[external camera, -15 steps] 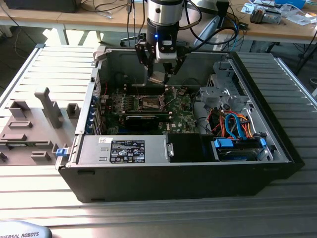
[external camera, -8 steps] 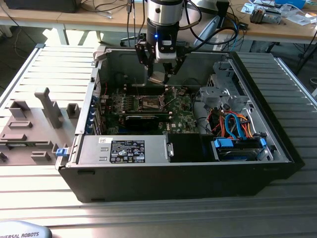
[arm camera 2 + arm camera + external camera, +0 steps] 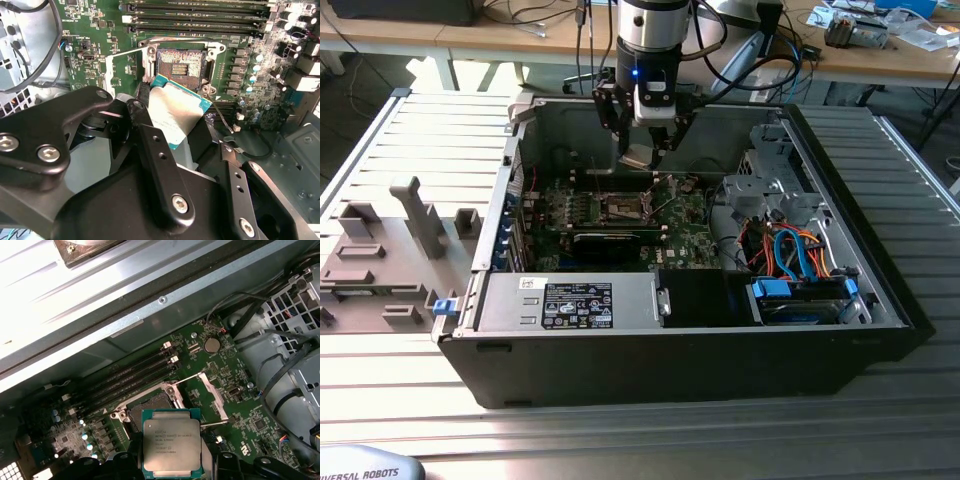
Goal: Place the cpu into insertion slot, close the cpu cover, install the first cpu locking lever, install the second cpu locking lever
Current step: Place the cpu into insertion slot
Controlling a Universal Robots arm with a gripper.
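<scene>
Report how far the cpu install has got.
Done: the cpu has been picked up and is gripped in the end effector inside the open computer case. In hand: it hangs above the board, close to the insertion slot, whose contacts lie bare. Left: the chip is not seated, the cpu cover stands open beside the slot, and neither locking step is done.

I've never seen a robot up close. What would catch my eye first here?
Most striking is the open computer case on the ribbed metal table, its green circuit board bared. Above the board, the robot's hand pinches a square silver chip, near the empty square socket. Blue and orange cables bunch inside the case at the exterior view's right.
</scene>
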